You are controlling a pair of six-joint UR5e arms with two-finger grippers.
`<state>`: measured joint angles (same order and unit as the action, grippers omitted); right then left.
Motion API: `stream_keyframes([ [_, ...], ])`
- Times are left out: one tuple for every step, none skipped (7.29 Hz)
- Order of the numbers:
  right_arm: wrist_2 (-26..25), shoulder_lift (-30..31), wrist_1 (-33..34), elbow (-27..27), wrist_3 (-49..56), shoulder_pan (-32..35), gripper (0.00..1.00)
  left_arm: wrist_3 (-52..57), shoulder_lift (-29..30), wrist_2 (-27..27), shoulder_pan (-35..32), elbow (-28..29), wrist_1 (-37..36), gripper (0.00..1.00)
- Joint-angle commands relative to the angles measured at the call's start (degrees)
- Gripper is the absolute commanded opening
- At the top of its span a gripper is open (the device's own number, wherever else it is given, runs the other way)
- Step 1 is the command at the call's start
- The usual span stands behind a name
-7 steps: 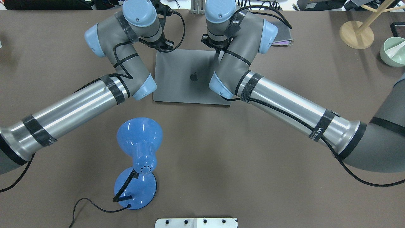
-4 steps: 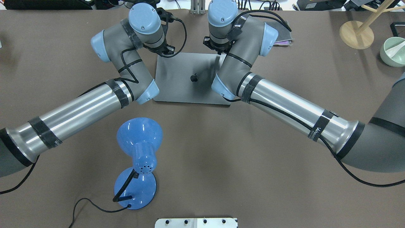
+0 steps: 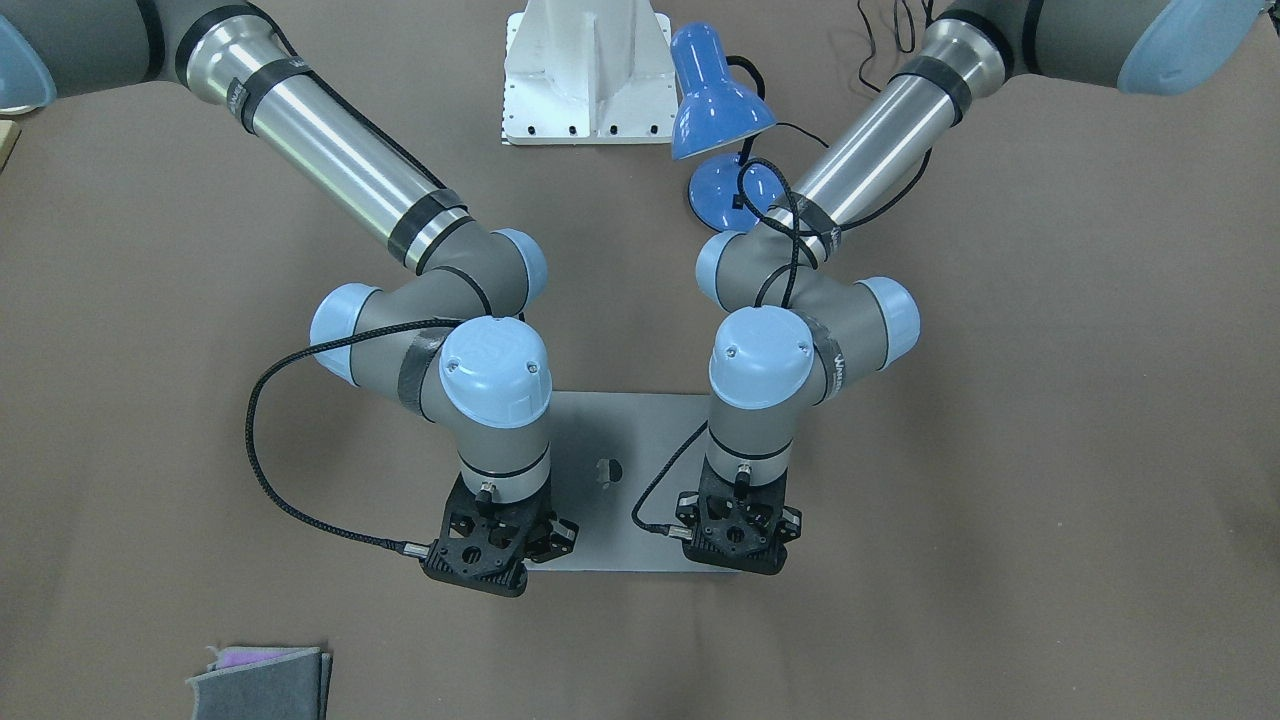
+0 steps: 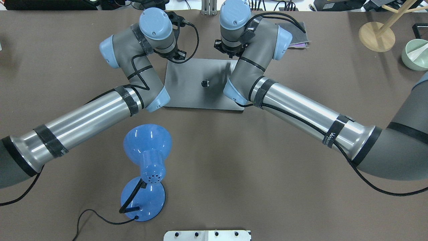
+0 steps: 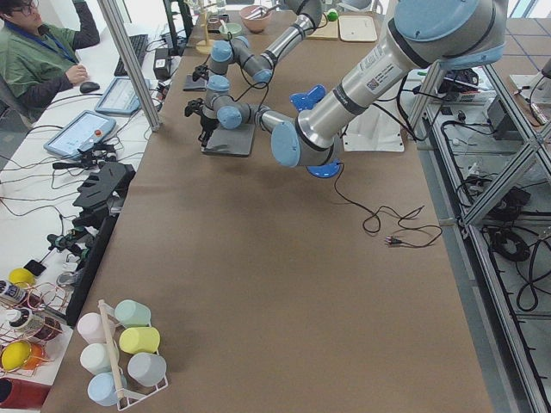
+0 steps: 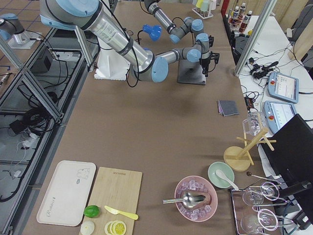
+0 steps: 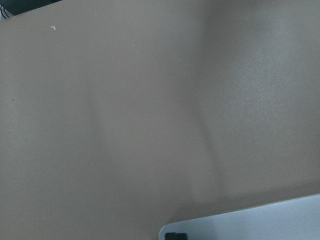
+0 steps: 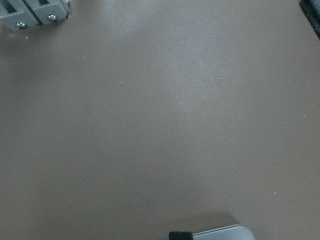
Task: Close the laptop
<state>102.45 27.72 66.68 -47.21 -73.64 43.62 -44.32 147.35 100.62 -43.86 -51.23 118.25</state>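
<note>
At the table's (image 4: 267, 187) right end a pale green bowl (image 4: 405, 55) holds a white spoon (image 4: 418, 51), and a pink bowl (image 6: 177, 196) holds ice cubes (image 6: 188, 186) and a metal ladle (image 6: 191, 198). The laptop (image 4: 197, 90) lies mid-table, silver-grey, dark apple logo up, its lid almost flat. The left gripper (image 3: 735, 545) and right gripper (image 3: 490, 555) hang over the corners farthest from the robot; both are pinched shut. Compared with half a second back, the lid's far edge sits lower, and both wrists with it.
</note>
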Motion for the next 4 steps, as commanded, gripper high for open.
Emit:
stream_keyframes([
  [5.10,0.14,0.55,-2.43,2.96,2.43,0.00,0.46,0.13,4.11,-2.18,-3.15,-0.56,0.00],
  [10.09,2.06,0.99,-5.84,3.15,3.83,0.06,0.46,-0.31,6.75,-3.41,-7.17,-3.08,0.00],
  [12.58,6.43,2.91,-12.14,4.63,4.45,0.46,0.55,-1.71,9.39,-4.64,-13.74,-10.07,0.43],
  [12.60,12.39,7.89,-21.86,7.78,4.72,0.99,0.55,-5.81,12.46,-5.27,-22.25,-15.19,0.73],
])
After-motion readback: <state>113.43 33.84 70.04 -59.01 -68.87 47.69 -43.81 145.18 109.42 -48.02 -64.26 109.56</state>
